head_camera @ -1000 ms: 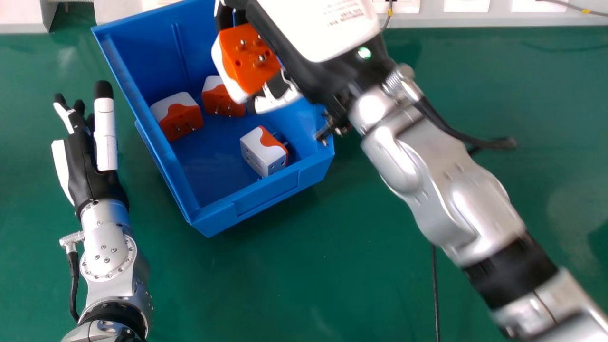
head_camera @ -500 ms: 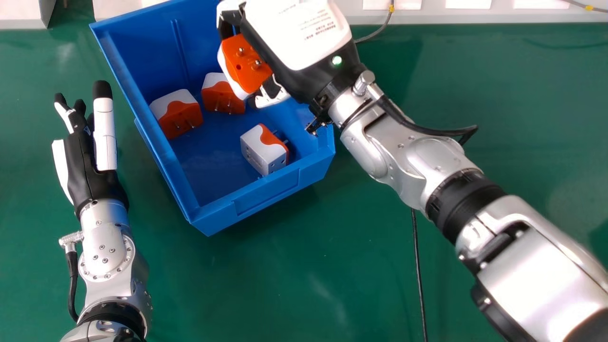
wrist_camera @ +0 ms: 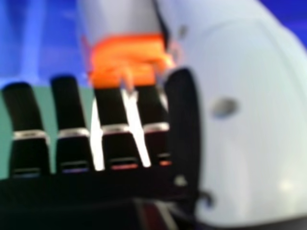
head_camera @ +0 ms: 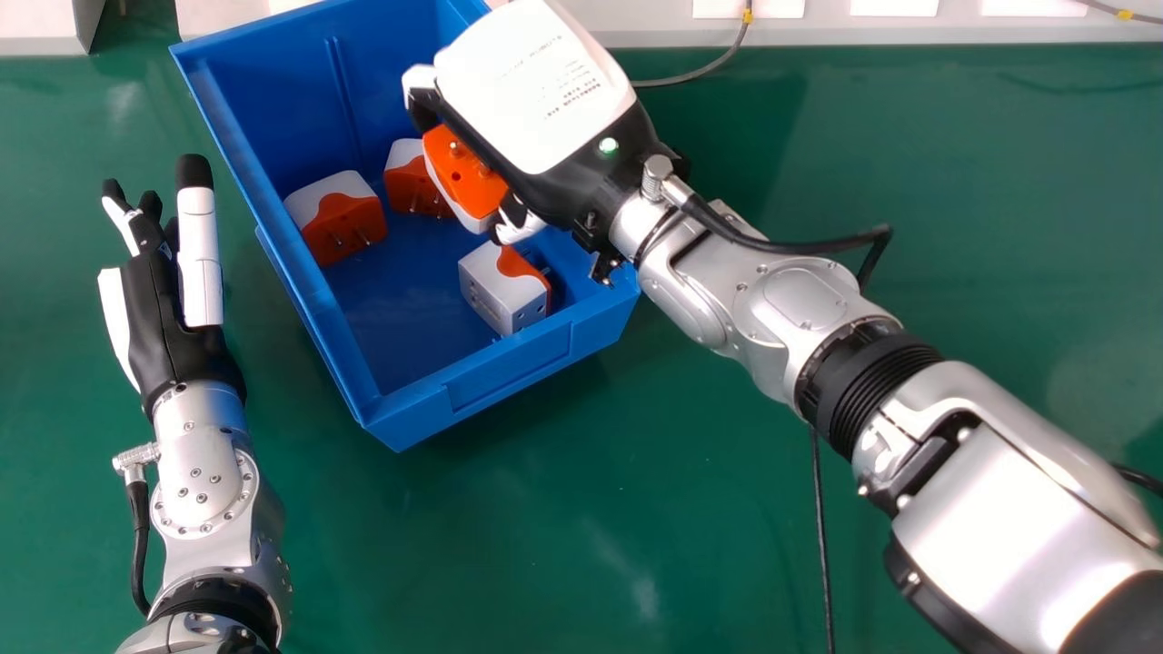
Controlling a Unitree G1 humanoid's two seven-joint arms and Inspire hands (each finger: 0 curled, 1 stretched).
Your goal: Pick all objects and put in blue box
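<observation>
In the head view's upper middle, the right hand [head_camera: 538, 100] pinches a plug [head_camera: 465, 182] over the box [head_camera: 509, 371]; probably light, stiff and slick-sided, it is best gripped across its body, clear of the pins [head_camera: 455, 148].

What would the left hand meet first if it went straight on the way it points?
Probably the blue box, near its far left corner: the left hand points forward towards that rim. Its height against the rim is unclear, so it might pass over.
</observation>
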